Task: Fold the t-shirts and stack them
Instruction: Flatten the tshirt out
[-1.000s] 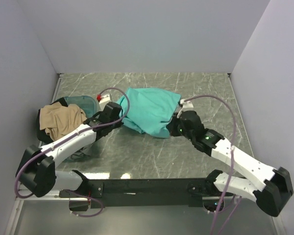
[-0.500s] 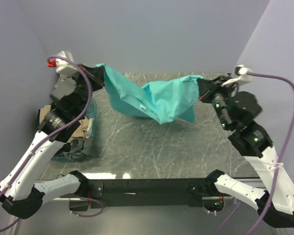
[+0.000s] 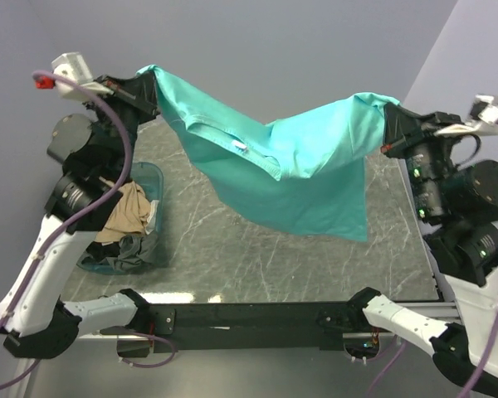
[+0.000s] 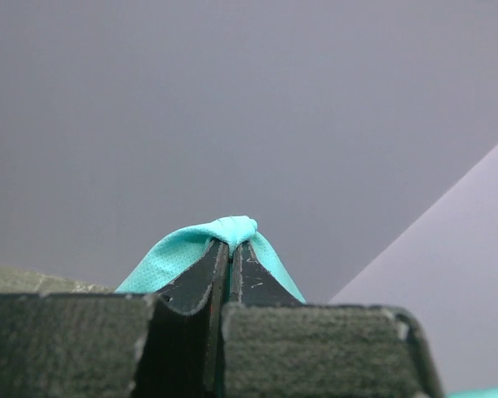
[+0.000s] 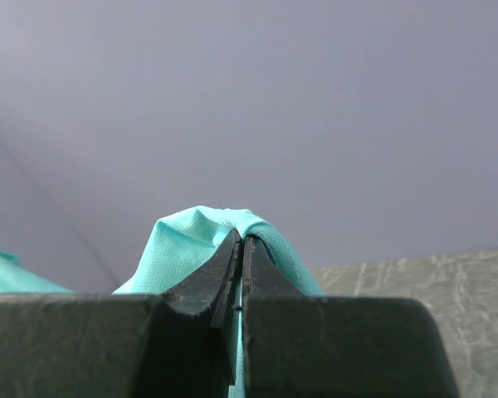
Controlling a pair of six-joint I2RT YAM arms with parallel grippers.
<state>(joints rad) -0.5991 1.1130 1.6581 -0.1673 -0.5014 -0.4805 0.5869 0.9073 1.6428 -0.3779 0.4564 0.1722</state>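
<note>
The teal t-shirt (image 3: 299, 174) hangs stretched in the air between both grippers, high above the table, with its small white neck label (image 3: 237, 145) showing. My left gripper (image 3: 149, 81) is shut on its left corner; the cloth bunches over the fingertips in the left wrist view (image 4: 231, 228). My right gripper (image 3: 388, 110) is shut on its right corner, seen in the right wrist view (image 5: 207, 228). A tan t-shirt (image 3: 126, 211) and dark grey ones (image 3: 133, 247) lie in the tub.
A translucent bluish tub (image 3: 153, 178) stands at the table's left side under the left arm. The marbled green table (image 3: 257, 249) lies below the hanging shirt. Grey walls close in the back and both sides.
Both grippers have risen and moved apart, lifting the teal shirt off the table and spreading it wide in the air. The tub's shirts have not moved.
</note>
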